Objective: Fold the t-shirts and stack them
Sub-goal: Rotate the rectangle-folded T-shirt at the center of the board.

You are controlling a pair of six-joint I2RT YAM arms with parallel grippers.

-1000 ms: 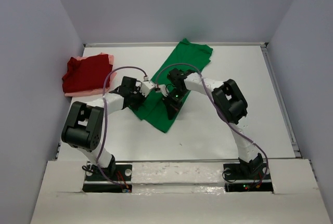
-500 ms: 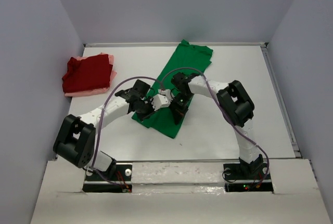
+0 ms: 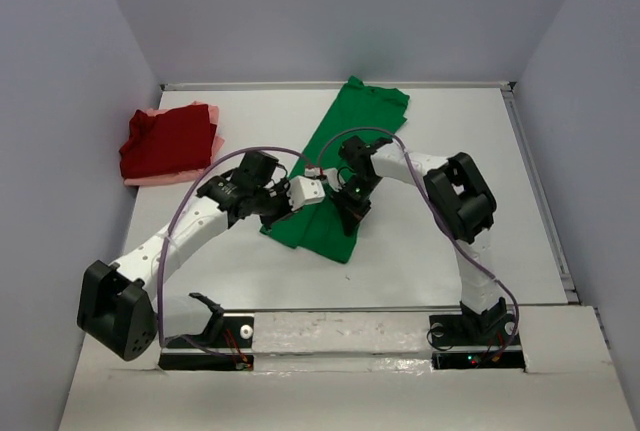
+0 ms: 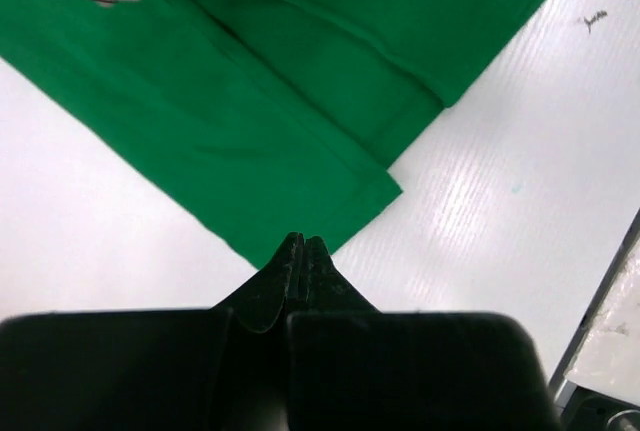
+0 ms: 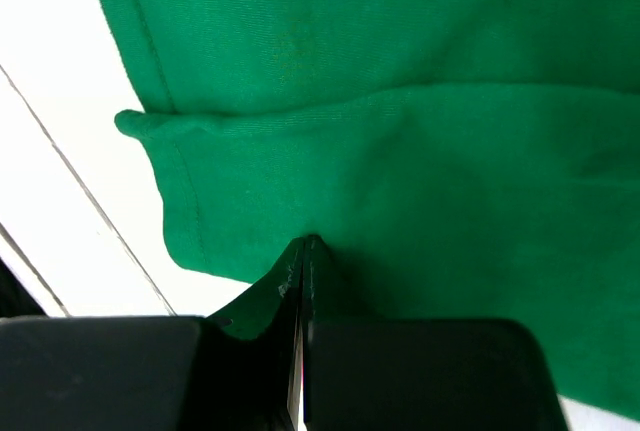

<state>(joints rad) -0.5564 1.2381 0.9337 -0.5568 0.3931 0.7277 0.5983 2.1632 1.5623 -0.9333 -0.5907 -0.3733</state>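
The green shirt (image 3: 365,116) lies as a long narrow strip, already doubled lengthwise. It runs slantwise across the middle of the table (image 3: 450,241), from the far edge toward the arms. Its near end is where things could go wrong. The left gripper (image 4: 303,246) has its jaws pressed together well above the cloth, with nothing between them. The right gripper (image 5: 304,246) is closed as well, biting the cloth further in from the edge, so that hold is the only one. If the right gripper pulls alone, the near end will probably twist and the next fold will land crooked. The doubled layers could also slip apart and undo the lengthwise fold. In the overhead view both wrists crowd together over that end with their cables looping above, so they risk bumping or snagging each other. At the far left, well apart from the green one, the dark red shirt (image 3: 168,141) lies on the pink shirt (image 3: 160,180). There are three shirts in all, one of each colour, with two in the pile and one loose. There are two arms and two grippers.
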